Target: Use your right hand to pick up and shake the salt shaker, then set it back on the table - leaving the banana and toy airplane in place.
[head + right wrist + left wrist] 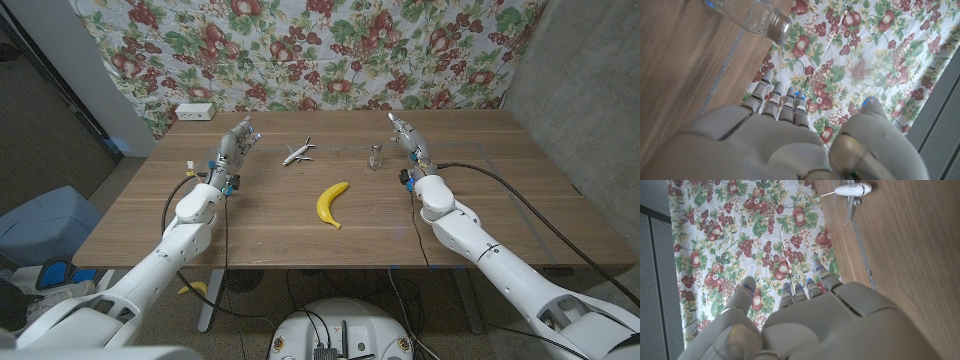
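Note:
A small glass salt shaker (376, 157) with a metal cap stands upright on the wooden table (270, 225), right of centre toward the back; it also appears in the right wrist view (756, 16). My right hand (408, 137) stands just to its right, a small gap apart, fingers apart and holding nothing (785, 135). A yellow banana (332, 203) lies in the middle of the table. The white toy airplane (297, 152) sits behind it, also seen in the left wrist view (852, 190). My left hand (236, 146) is at the back left, fingers spread, empty (810, 320).
A white box (194, 112) sits at the table's back left corner. A floral cloth (300, 50) hangs behind the table. A blue bin (45, 225) stands on the floor at the left.

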Available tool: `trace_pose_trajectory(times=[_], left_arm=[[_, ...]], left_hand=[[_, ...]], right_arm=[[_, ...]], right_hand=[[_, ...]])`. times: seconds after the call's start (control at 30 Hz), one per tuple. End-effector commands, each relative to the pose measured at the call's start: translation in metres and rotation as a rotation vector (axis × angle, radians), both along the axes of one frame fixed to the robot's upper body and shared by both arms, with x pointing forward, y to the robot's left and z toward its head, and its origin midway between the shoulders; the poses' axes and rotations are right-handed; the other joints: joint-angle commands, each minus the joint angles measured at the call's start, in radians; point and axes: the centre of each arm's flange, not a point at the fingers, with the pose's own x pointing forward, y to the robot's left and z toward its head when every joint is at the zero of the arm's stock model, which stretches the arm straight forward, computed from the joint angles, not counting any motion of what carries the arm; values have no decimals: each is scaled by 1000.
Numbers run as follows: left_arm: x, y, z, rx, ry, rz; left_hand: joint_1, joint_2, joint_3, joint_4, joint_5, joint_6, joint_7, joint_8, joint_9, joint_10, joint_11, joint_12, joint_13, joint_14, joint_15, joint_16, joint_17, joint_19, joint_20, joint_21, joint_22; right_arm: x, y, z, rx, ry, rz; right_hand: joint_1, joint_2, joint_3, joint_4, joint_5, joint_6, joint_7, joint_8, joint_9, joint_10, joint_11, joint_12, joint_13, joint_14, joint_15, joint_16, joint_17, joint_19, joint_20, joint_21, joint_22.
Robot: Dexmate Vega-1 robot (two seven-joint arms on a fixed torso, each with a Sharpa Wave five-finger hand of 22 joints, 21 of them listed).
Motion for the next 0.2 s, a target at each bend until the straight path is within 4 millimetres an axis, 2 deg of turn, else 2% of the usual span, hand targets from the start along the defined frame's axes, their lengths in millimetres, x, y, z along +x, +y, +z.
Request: trace_pose_trajectory(times=[0.03, 0.2], left_arm=[[9, 9, 0, 10, 13, -33], [12, 12, -4, 13, 36, -36]], left_hand=[[-12, 43, 6, -1, 0, 4, -7, 0, 4, 3, 0, 0, 4, 4, -14, 1, 2, 10, 2, -1, 4], [-13, 44, 7, 0, 1, 4, -6, 0, 4, 3, 0, 0, 4, 3, -14, 1, 2, 9, 2, -1, 4]], right_arm=[[-12, -8, 10, 91, -33, 56], [-13, -9, 12, 133, -49, 80]], right_hand=[[2, 12, 2, -8, 4, 22, 1, 7, -1, 13, -1, 12, -3, 0, 3, 6, -5, 9, -3, -5, 3], [2, 15, 3, -10, 3, 29, 4, 8, -1, 19, 2, 13, -8, 2, 2, 7, -12, 10, -3, -9, 3]])
